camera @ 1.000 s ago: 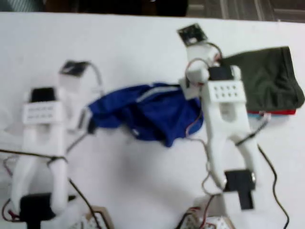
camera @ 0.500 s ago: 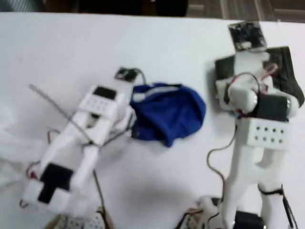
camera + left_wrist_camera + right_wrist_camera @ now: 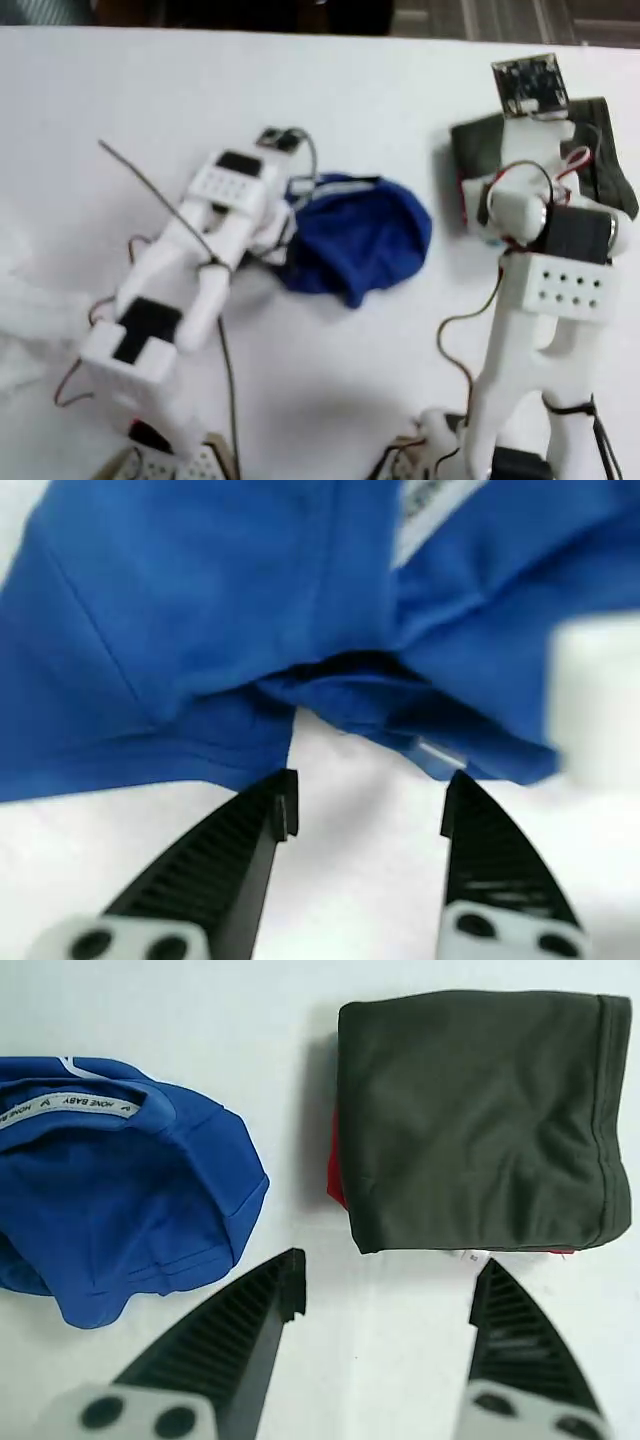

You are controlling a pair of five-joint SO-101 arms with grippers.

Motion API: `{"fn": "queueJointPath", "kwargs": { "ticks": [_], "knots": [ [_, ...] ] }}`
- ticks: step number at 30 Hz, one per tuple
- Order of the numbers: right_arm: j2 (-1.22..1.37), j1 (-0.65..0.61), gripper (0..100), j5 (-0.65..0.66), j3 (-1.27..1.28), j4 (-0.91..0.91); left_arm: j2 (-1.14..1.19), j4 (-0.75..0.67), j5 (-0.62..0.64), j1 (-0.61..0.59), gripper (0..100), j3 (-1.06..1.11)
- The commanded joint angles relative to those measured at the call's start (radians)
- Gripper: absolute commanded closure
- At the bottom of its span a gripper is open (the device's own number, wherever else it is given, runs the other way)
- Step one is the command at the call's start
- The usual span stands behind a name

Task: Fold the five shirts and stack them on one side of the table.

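The blue shirt point(image 3: 355, 235) lies crumpled in the middle of the counter point(image 3: 330, 90). It looks soft, light and probably slippery, best pinched at its hem edge. The left jaws stand wide and empty just beside that edge. The right jaws, also wide, hang near the folded dark shirt point(image 3: 480, 1120).

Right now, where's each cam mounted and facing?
High view: fixed above the table, looking down; both arms show, blue shirt between them.
Left wrist view: on the left arm, close on the blue shirt's edge; open left claw shows.
Right wrist view: on the right arm, facing down by the dark folded shirt; open right claw shows.
Shared: all three show the blue shirt.
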Motion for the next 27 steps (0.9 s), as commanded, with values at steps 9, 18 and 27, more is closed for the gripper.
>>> {"fn": "queueJointPath", "kwargs": {
  "ticks": [9,18,27],
  "knots": [
    [-0.042,0.008,73.0,0.009,0.009,-0.001,0.031,-0.012,0.107,0.008,75,-0.104],
    [-0.042,0.015,73.0,0.009,0.009,0.004,0.181,-0.104,0.035,0.012,76,-0.108],
    [-0.035,0.010,73.0,0.009,0.011,0.005,0.180,-0.072,0.028,0.009,98,-0.148]
  ]
}}
